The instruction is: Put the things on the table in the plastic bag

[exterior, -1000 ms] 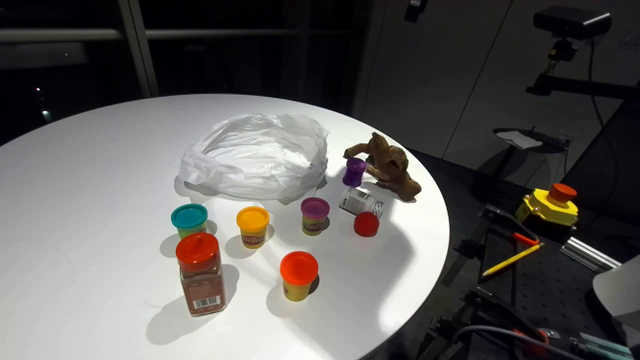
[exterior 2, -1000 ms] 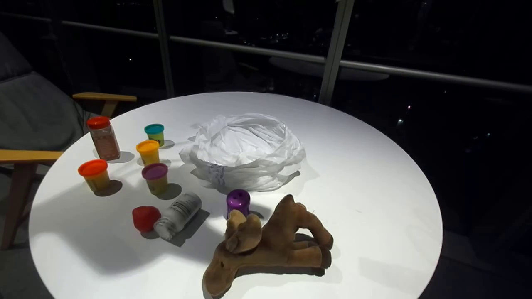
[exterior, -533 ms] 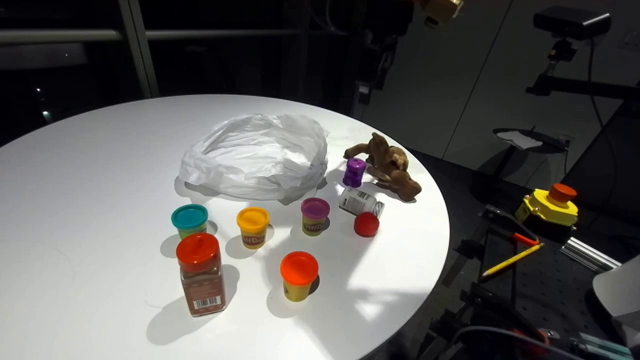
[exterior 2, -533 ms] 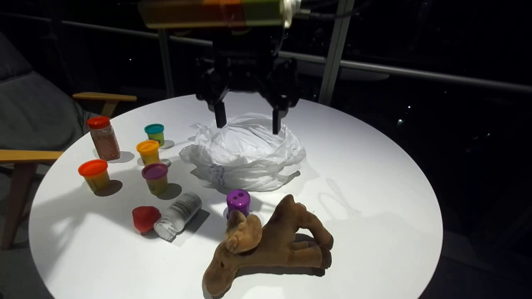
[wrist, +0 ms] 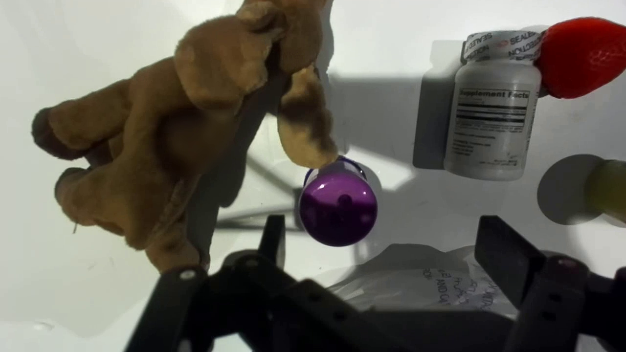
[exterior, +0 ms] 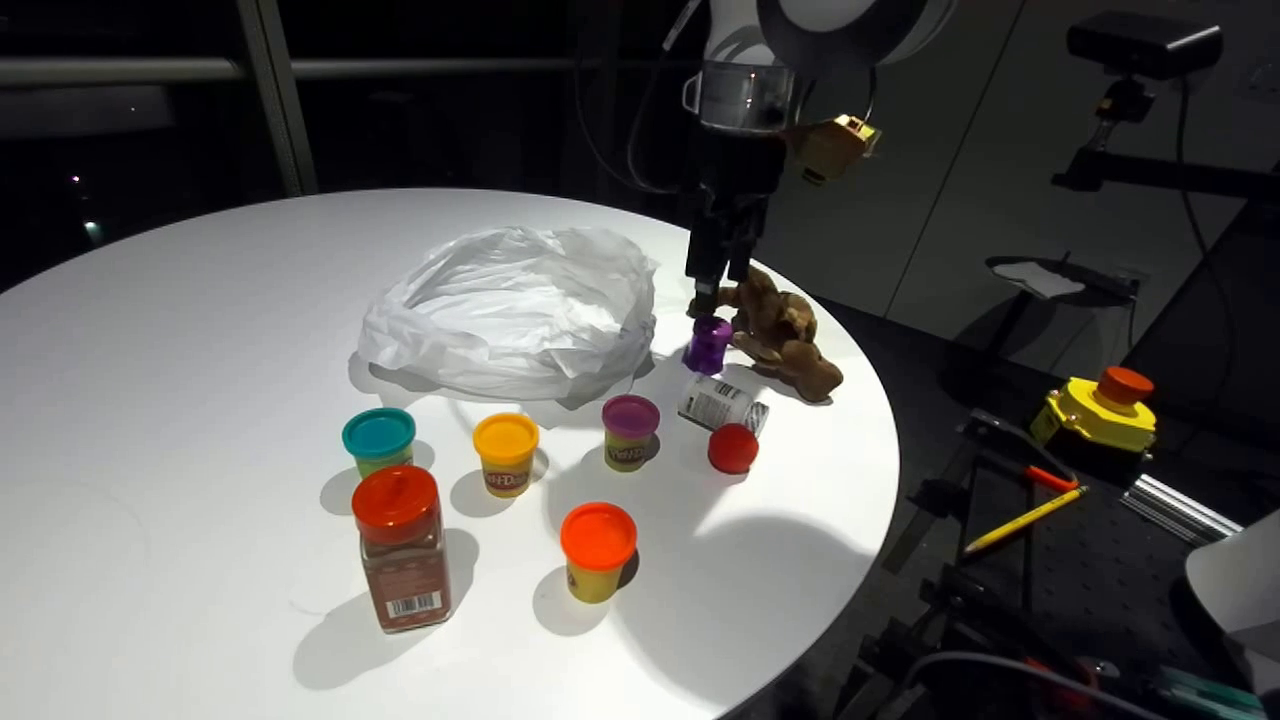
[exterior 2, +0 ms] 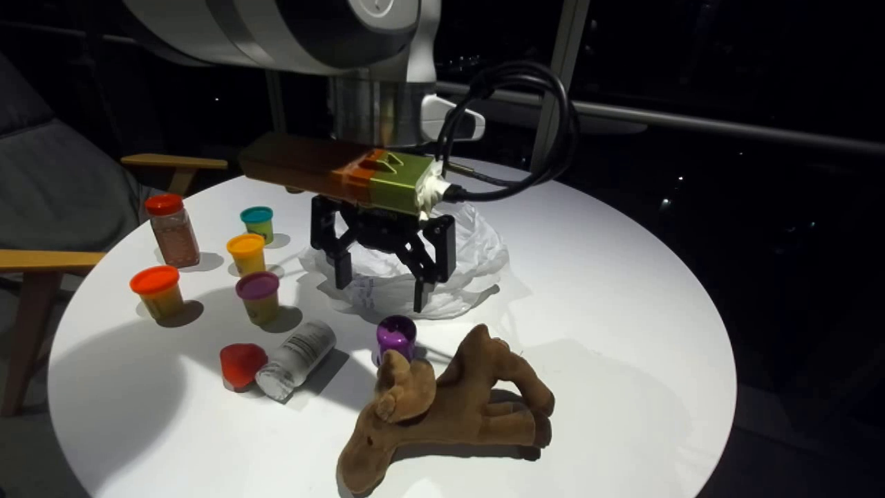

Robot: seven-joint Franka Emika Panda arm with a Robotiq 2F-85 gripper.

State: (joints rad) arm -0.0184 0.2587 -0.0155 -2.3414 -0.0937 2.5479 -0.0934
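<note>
White, translucent, crinkled plastic bag rests on the large round table with a smooth white top, mouth facing upward. Black two-finger gripper is positioned above the table, beside the bag; its jaws stand wide apart, in the released state. Near the jaws and lower, a glossy purple cylindrical container stands upright on the table. Adjacent to it, a brown plush animal lies on its side; in the wrist view, one tan lobe of it overlaps the container's edge. A white supplement bottle lies on its side, with a red tapered object at its neck end; contact cannot be confirmed. Near the bag stand, upright: a small jar with a teal lid, a small jar with an amber lid and a small jar with a purple lid. Farther off: a small jar with a red-orange lid and a taller red-lidded jar with brown contents. All items are on the table, outside the bag.
</note>
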